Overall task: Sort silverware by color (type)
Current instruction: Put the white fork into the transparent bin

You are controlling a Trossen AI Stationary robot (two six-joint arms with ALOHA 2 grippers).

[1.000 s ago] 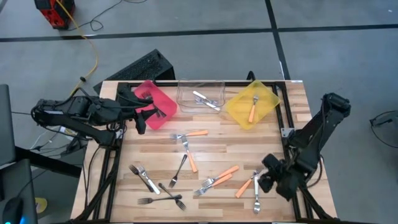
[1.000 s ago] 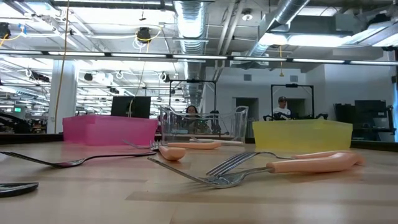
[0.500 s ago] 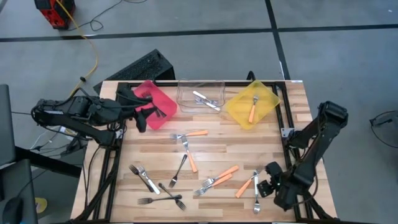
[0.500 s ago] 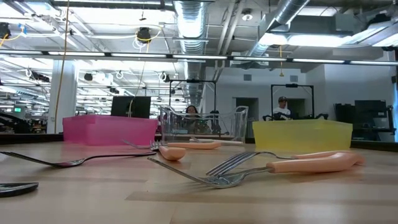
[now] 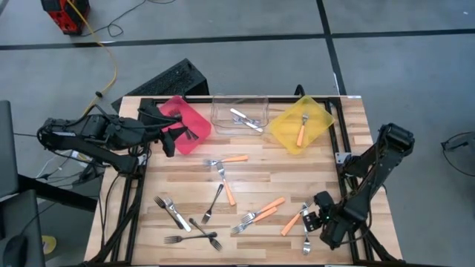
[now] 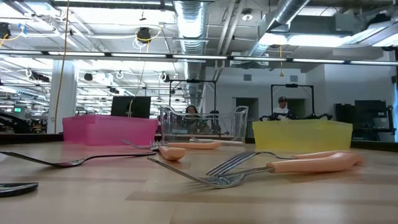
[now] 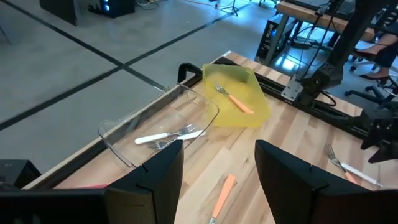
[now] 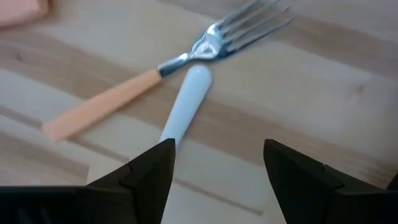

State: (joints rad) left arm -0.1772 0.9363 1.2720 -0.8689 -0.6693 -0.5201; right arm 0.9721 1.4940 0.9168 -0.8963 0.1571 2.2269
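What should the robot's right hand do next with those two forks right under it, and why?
Probably lower the open right gripper straight down and close on the silver fork's handle, which lies between its fingers and points toward the gap. The orange-handled fork beside it touches that handle's tip, so a careful descent seems wise.

Right gripper [image 5: 310,222] low, jaws apart, left gripper [image 5: 172,133] parted

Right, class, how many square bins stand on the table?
3, in a row along the table's back edge: the pink bin on the left, the clear bin in the middle, the yellow bin on the right. None looks hidden.
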